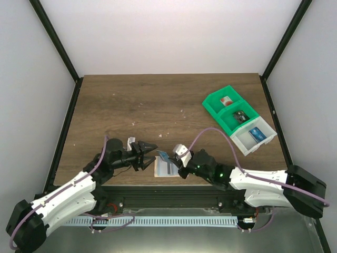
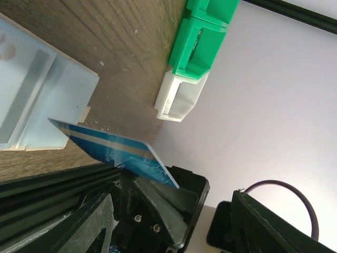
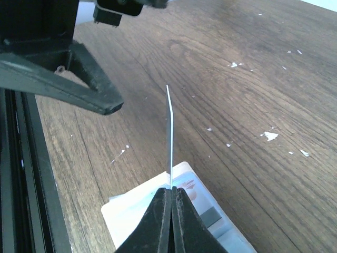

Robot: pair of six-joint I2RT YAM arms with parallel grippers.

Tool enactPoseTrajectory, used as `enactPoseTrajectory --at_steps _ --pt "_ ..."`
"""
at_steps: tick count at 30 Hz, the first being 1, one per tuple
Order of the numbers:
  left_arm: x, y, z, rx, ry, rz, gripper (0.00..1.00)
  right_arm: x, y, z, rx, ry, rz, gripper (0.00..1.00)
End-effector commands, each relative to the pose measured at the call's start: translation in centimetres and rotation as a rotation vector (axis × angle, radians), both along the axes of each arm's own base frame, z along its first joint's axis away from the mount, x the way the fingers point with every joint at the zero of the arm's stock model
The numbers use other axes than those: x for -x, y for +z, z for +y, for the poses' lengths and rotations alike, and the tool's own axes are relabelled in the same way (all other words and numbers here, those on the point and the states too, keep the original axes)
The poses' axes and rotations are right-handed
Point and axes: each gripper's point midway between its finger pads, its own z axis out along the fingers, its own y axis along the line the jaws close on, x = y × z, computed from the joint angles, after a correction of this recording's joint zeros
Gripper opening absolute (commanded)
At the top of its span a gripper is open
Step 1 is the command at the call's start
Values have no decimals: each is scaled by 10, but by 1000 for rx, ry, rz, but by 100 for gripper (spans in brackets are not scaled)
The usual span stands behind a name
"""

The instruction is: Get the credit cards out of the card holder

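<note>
The card holder [image 1: 165,169] lies flat near the table's front edge, pale blue-grey pockets up; it also shows in the left wrist view [image 2: 31,100] and the right wrist view [image 3: 131,211]. My right gripper [image 1: 177,159] is shut on the edge of a blue credit card [image 1: 163,155] with a pale stripe and holds it just above the holder. The card is edge-on in the right wrist view [image 3: 169,132], pinched at my right gripper [image 3: 170,191], and face-on in the left wrist view [image 2: 113,150]. My left gripper [image 1: 149,153] is open and empty, just left of the card. I cannot tell whether another card sits in the pockets.
A green-and-white compartment tray [image 1: 238,119] with small items stands at the back right; it also shows in the left wrist view [image 2: 197,50]. A black rail [image 3: 26,174] runs along the table's front edge. White walls and black frame posts enclose the table.
</note>
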Motion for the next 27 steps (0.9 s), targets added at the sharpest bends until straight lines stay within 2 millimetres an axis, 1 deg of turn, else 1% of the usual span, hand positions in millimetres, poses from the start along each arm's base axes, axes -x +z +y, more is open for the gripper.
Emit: enactPoseTrajectory --at_steps 1,6,9,16,19,22,27 --pt "0 5 -4 40 -5 28 62 -1 18 12 0 -6 -91 1" --pt "2 -3 -8 50 -26 60 59 2 15 20 43 -7 -127 0" --pt "2 -9 -7 37 -21 74 57 1 16 22 55 -33 -143 0" --pt "4 -17 -3 34 -3 93 50 9 18 28 58 -8 -180 0" --pt "5 -22 -2 33 1 107 47 11 16 31 77 1 -192 0" --pt "6 -23 -1 34 3 106 43 13 11 33 99 7 -202 0" --pt "8 -27 -1 53 3 109 30 17 8 37 115 14 -217 0"
